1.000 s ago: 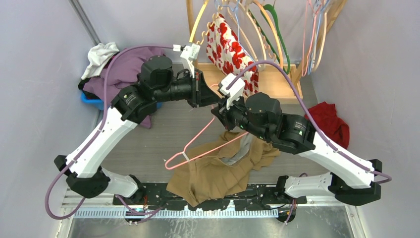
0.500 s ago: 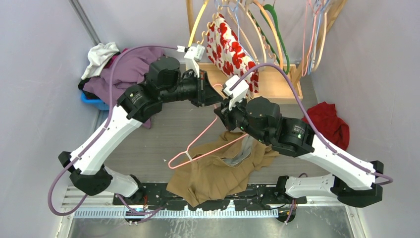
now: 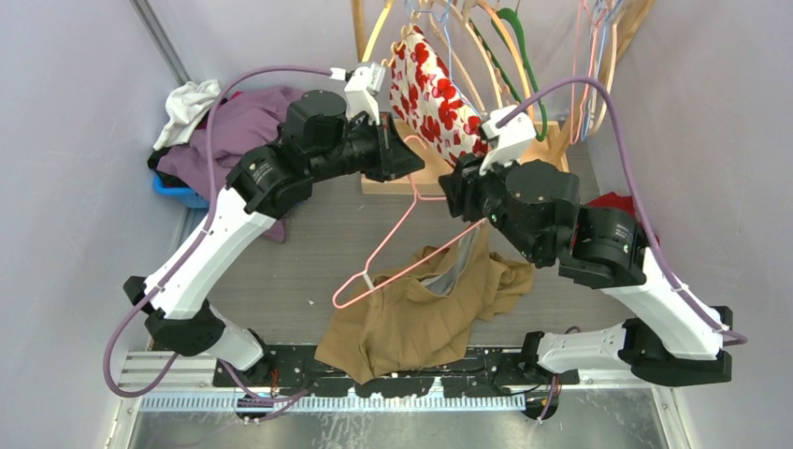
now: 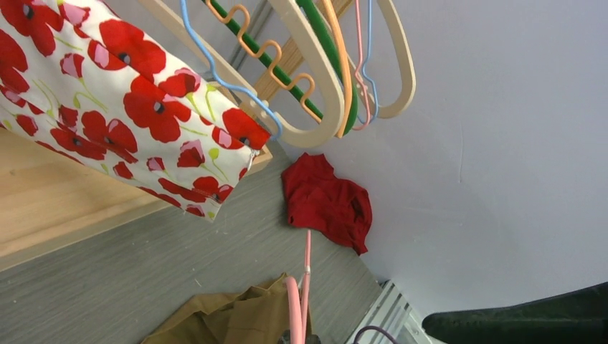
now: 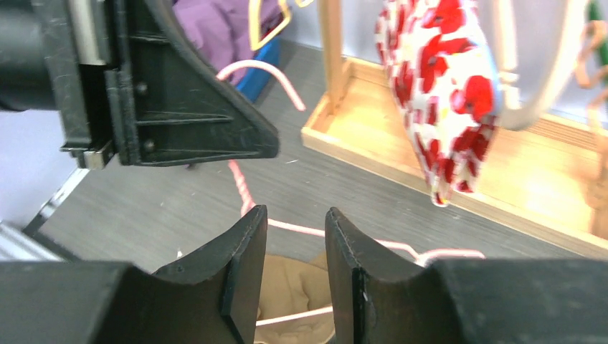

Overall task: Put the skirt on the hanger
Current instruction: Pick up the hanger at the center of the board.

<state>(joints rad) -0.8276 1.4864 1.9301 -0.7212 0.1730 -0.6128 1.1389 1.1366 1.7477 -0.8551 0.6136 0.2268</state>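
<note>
My left gripper [image 3: 409, 168] is shut on the hook end of a pink wire hanger [image 3: 393, 234], holding it tilted above the table. The hanger's far corner points down toward the arm bases. A tan skirt [image 3: 411, 323] lies crumpled on the table, and its upper edge is draped over the hanger's lower bar. The left wrist view shows the pink hanger [image 4: 294, 304] rising from my left gripper [image 4: 301, 338] over the skirt [image 4: 229, 322]. My right gripper [image 5: 294, 236] is open and holds nothing. It hovers above the hanger [image 5: 247, 193] and skirt [image 5: 297, 294], right of the left gripper [image 5: 165, 93].
A wooden rack [image 3: 505, 159] with several hangers and a red-flowered garment [image 3: 435, 94] stands at the back. Purple and white clothes fill a blue bin [image 3: 243, 122] at the back left. A red cloth [image 3: 622, 229] lies at the right wall.
My right gripper has opened and drawn back up to the right, away from the hanger. My left arm has carried the hanger farther back toward the rack, and the skirt's top edge has lifted with it.
</note>
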